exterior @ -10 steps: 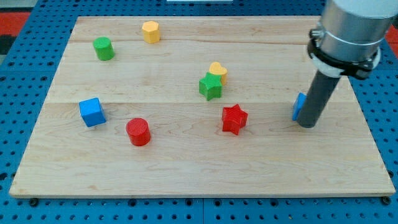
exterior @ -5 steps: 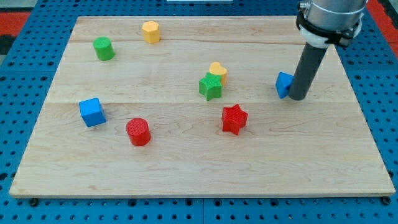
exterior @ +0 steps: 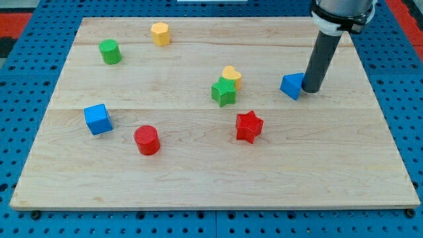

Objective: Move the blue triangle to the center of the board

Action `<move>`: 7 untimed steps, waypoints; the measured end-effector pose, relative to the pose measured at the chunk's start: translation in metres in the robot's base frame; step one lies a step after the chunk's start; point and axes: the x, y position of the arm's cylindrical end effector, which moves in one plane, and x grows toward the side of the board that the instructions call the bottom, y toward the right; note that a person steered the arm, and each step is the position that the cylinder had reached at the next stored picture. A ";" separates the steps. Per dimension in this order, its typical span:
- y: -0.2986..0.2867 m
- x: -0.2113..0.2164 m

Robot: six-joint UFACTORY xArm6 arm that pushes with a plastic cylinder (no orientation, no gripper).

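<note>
The blue triangle (exterior: 291, 86) lies on the wooden board (exterior: 198, 172), right of the middle. My tip (exterior: 310, 90) touches its right side. The dark rod rises from there toward the view's top right. The green star (exterior: 223, 92) and the yellow heart (exterior: 231, 75) sit together to the left of the triangle, near the board's middle.
A red star (exterior: 249, 126) lies below and left of the triangle. A red cylinder (exterior: 147, 139) and a blue cube (exterior: 98, 119) are at the lower left. A green cylinder (exterior: 110, 51) and a yellow hexagon (exterior: 160, 33) are at the upper left.
My tip has moved up and to the left, pushing the blue triangle the same way from the board's right side. The other blocks have not moved.
</note>
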 end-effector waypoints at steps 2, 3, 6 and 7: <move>-0.017 -0.016; -0.031 -0.018; -0.076 -0.014; -0.073 -0.012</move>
